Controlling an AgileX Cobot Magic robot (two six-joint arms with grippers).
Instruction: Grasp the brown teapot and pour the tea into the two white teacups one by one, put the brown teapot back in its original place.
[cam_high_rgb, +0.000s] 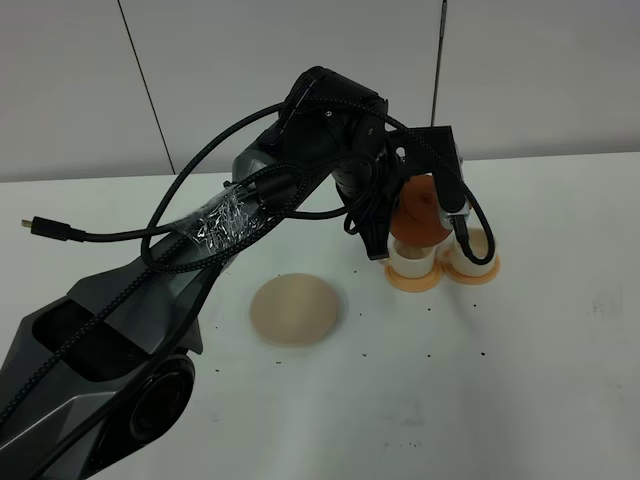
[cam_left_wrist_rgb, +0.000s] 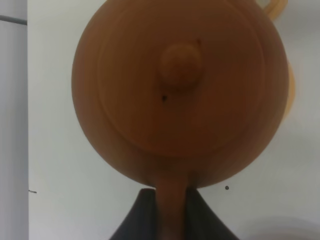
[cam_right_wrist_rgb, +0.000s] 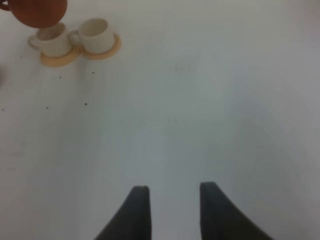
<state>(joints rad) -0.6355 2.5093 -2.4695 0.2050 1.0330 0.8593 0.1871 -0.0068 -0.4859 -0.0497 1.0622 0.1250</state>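
The left gripper (cam_left_wrist_rgb: 172, 202) pinches the loop handle of the squat reddish-brown clay teapot (cam_high_rgb: 420, 205), its dark fingers (cam_left_wrist_rgb: 142, 220) pressed on either side. The teapot is held off the white table (cam_high_rgb: 560, 380), right of centre in the high view. It hangs directly over the left-hand small cream-white teacup (cam_high_rgb: 412, 260), hiding part of that cup's rim.

The right-hand small cream-white teacup (cam_high_rgb: 473, 248) stands just beside the first, each on a thin orange coaster (cam_high_rgb: 415, 284). The spout is on the far side of the body from the gripper and does not show, so I cannot tell how steeply the pot tips. By its position, the left-hand cup looks to be the one being served.

The other cup lies a short way to the right along the row — a small sideways carry. The flat round pale beige disc (cam_high_rgb: 296, 310) lies bare at lower left of the cups, on the carrying arm's own side.

The right gripper (cam_right_wrist_rgb: 172, 200) hangs over bare table, slightly parted and empty — well apart from the cups.
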